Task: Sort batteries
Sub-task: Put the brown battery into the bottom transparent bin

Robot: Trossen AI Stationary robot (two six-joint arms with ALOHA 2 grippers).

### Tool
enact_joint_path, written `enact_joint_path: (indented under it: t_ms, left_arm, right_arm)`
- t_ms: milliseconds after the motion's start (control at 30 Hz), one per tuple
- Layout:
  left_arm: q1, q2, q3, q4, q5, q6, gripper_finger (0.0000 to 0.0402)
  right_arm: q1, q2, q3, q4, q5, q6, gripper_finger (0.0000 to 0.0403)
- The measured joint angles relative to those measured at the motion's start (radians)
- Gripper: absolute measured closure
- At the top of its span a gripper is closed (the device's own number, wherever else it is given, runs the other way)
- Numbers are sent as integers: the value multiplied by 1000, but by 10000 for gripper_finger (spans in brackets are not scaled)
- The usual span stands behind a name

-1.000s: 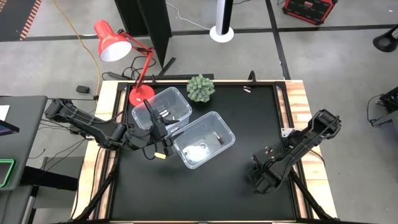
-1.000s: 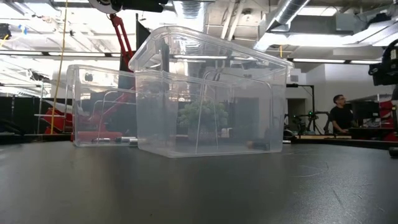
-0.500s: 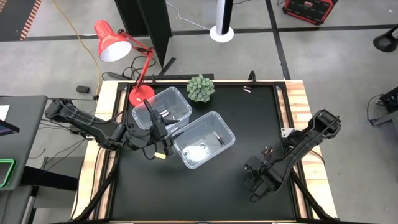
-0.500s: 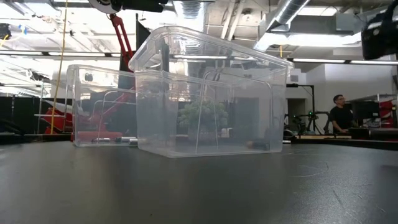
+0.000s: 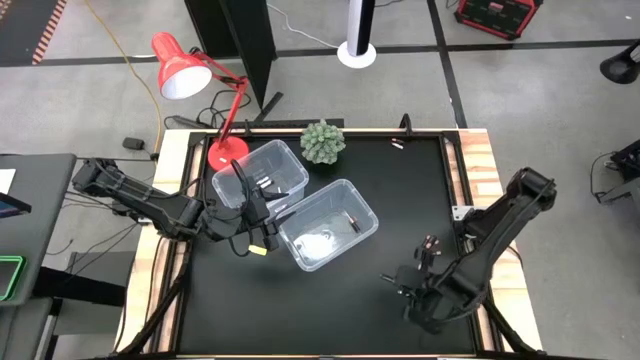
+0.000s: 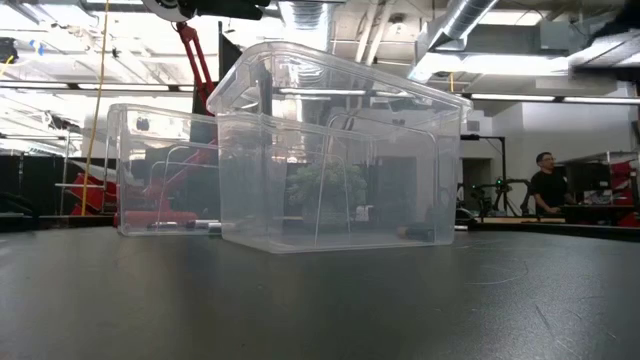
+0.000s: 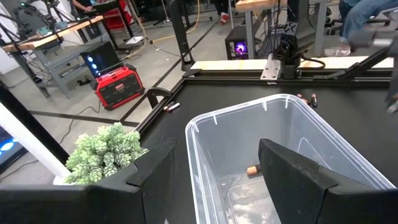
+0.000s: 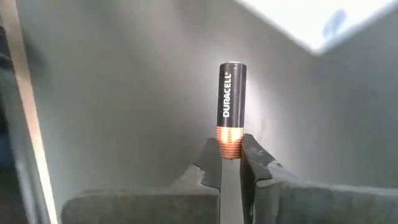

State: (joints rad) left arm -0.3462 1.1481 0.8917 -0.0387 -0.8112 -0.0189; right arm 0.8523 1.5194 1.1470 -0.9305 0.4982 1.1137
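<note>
Pinching a dark battery (image 8: pixel 232 107) by its copper end, our right gripper (image 8: pixel 231 163) has its jaws drawn narrow around it, and the cell stands straight out beyond the fingertips (image 8: pixel 252 155) with its black body and printed lettering fully exposed. From above we place this gripper (image 5: pixel 392 281) at the near right part of the black table (image 5: pixel 400 190), well apart from the bins.

Our left gripper (image 7: pixel 217 180) holds its jaws wide with nothing between them. It hovers beside the nearer clear bin (image 7: pixel 292 134), looking into it, where we see one copper-ended battery (image 7: pixel 252 169) lying on the bin's floor. In the view from above, this gripper (image 5: pixel 262 232) sits at the left side of the table, just beside both bins.

The two clear bins touch or nearly touch: the farther bin (image 5: pixel 262 172) holds several batteries (image 5: pixel 268 183), and the nearer bin (image 5: pixel 325 222) shows a single one (image 5: pixel 352 222) near its right wall. More loose batteries (image 7: pixel 306 98) lie on the table toward the right arm's base, and another (image 5: pixel 398 145) rests near the far edge.

Beyond the bins we see a small green plant (image 5: pixel 323 141) at the table's far edge and a red desk lamp (image 5: pixel 185 68) off the far left corner. A person (image 6: pixel 545 185) stands far back in the room.
</note>
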Motion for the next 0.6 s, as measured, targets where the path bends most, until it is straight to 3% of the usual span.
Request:
enact_joint_path:
  t_ms: [167,300,433,600]
  left_arm:
    - [0,0,0,0,0,0,182]
    - [0,0,0,0,0,0,182]
    - [0,0,0,0,0,-1,182]
    - [0,0,0,0,0,-7,182]
  right_arm:
    - [39,-75,7,86,237,-113,378]
    - [-5,-104,8,131,347,-246,378]
    - [-143,-114,8,197,356,-423,378]
    - [-342,-102,8,280,263,-616,378]
